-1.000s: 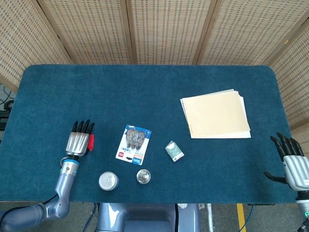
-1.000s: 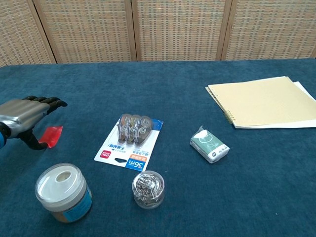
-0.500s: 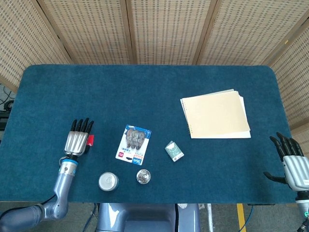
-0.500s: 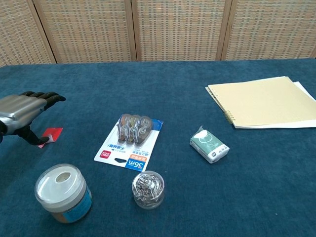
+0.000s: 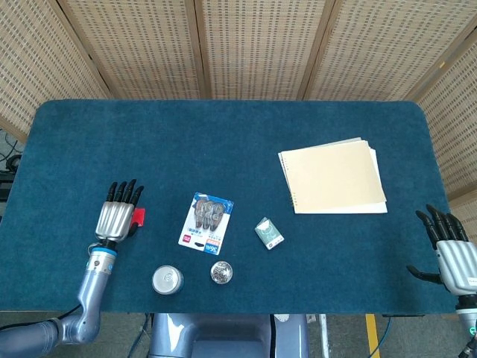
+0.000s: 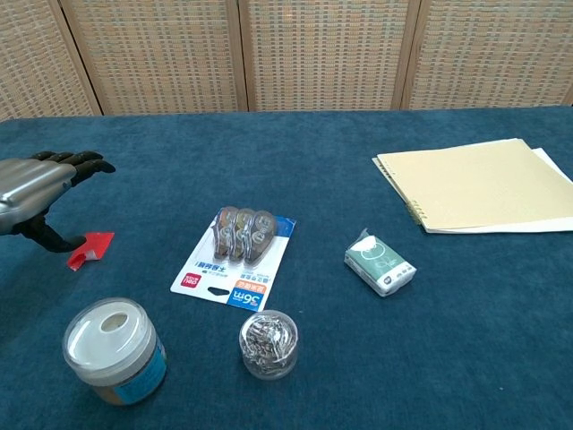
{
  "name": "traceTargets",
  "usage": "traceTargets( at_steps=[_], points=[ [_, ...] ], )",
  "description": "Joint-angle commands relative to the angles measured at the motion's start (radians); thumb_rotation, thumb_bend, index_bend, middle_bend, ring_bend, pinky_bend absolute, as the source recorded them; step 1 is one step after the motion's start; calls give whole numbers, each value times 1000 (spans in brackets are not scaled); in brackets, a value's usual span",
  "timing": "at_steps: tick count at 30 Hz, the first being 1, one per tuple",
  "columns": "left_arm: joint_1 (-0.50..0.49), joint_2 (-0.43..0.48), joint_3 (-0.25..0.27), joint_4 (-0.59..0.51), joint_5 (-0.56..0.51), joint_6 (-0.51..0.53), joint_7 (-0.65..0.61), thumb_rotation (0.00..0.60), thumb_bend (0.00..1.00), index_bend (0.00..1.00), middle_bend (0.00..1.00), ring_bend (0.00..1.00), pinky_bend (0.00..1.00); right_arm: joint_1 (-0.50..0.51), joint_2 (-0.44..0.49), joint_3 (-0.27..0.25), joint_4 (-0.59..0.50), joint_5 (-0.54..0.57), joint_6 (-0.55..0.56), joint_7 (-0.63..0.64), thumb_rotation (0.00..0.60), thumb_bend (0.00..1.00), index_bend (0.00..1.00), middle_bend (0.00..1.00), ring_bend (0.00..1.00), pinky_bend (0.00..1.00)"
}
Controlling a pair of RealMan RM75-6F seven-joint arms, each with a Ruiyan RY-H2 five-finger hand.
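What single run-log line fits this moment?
left hand: open, above red clip | right hand: open, off table edge | notebook: untouched

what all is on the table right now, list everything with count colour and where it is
table: 1, dark blue cloth top, fills much of both views
notebook: 1, cream, spiral edge, right rear, loose white sheets under it
small packet: 1, green and white, centre, near the notebook's front left corner
blister pack: 1, white and blue card with three grey items, centre left
clear tub: 1, transparent, full of silvery clips, front centre
round jar: 1, white lid, blue label, front left
red piece: 1, red, small and flat, left side, beside the left hand's thumb
left robot hand: 1, silver and black, over the left side, fingers extended, holding nothing
right robot hand: 1, silver and black, off the table's right front corner, fingers spread
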Motion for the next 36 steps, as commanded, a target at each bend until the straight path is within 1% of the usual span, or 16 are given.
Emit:
traceTargets(
  at_steps=[1,5,9,14,17,20,28,36],
  points=[
    [7,5,3,-8,7,4,-12,600,337,88,0,0,0,0,-1,0,1,0,-1,0,600,53,0,0,0,0],
    [17,36,9,-64,2,-5,-16,600,337,93,0,0,0,1,-1,1,2,3,-3,0,600,53,0,0,0,0],
    [25,61,19,-109,1,-8,-11,600,335,122,0,0,0,1,-1,0,0,2,-3,-2,600,53,0,0,0,0],
    [33,73,28,-131,-9,-20,-19,600,336,205,0,0,0,1,-1,0,-1,2,-2,-2,600,53,0,0,0,0],
    [36,71,34,-125,-11,-23,-16,600,337,295,0,0,0,1,-1,0,-1,2,-2,-2,600,53,0,0,0,0],
    [38,63,38,-110,-17,-30,-14,600,337,341,0,0,0,1,0,0,-1,1,-2,-1,600,53,0,0,0,0],
    [36,41,33,-64,-14,-31,-20,600,344,387,0,0,0,2,-2,0,0,2,-4,-2,600,53,0,0,0,0],
    [30,18,23,-19,-28,-46,-18,600,351,390,0,0,0,1,-1,0,0,2,-3,-1,600,53,0,0,0,0]
  ],
)
